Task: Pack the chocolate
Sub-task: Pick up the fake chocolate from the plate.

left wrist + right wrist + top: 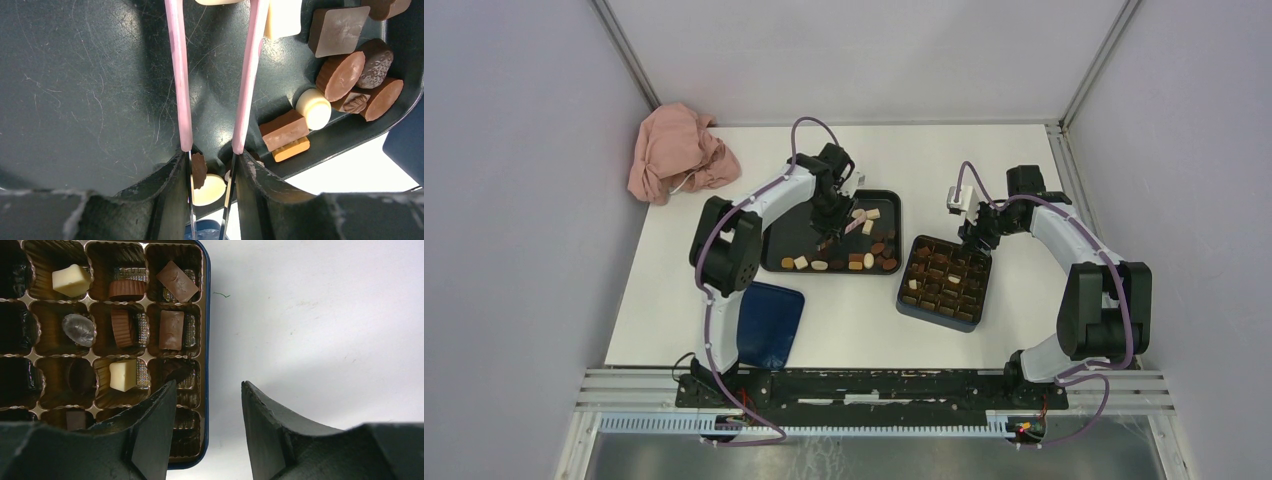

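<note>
Most chocolate (340, 75) lies beside tongs (177, 75) in left tool (212, 165).

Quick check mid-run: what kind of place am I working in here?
Probably a lab test booth, not a shop: plain grey panel walls in aluminium framing, a white table, and a black mounting rail at its near edge.

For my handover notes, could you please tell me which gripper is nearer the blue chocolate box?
Right. The right gripper hovers at the box edge; the left gripper holds pink tongs over the black tray.
</note>
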Robot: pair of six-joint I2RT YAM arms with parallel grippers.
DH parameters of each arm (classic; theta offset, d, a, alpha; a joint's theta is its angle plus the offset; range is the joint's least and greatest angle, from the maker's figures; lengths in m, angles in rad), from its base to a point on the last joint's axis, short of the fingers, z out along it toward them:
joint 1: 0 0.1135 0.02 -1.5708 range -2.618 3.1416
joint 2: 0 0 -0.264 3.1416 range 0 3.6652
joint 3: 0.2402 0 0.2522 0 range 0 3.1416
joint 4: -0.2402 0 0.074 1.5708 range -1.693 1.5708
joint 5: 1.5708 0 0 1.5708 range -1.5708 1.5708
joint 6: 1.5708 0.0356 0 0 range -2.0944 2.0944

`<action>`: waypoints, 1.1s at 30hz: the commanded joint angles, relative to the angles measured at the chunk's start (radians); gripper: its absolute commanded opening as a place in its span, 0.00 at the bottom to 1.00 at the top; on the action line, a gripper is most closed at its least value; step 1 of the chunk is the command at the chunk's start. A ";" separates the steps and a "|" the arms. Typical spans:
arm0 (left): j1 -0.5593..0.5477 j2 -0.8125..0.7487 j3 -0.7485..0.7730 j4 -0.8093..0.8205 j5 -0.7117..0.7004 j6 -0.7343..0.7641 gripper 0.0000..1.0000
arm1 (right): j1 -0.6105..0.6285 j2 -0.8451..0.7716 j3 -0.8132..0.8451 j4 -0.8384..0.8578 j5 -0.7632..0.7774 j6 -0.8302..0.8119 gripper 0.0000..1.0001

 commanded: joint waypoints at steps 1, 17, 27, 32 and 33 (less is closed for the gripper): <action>-0.002 0.008 0.048 -0.019 0.015 0.040 0.42 | -0.002 -0.028 0.037 -0.006 -0.024 -0.016 0.56; -0.003 -0.217 -0.122 0.088 0.001 -0.017 0.03 | -0.002 -0.033 0.020 0.013 -0.019 -0.013 0.66; -0.007 -0.449 -0.312 0.160 0.101 -0.040 0.02 | -0.001 0.026 0.005 0.042 0.051 0.003 0.63; -0.021 -0.539 -0.383 0.198 0.182 -0.057 0.02 | 0.005 0.067 0.000 0.049 0.073 0.005 0.58; -0.027 -0.554 -0.396 0.208 0.199 -0.061 0.02 | 0.007 0.076 -0.004 0.056 0.080 0.007 0.57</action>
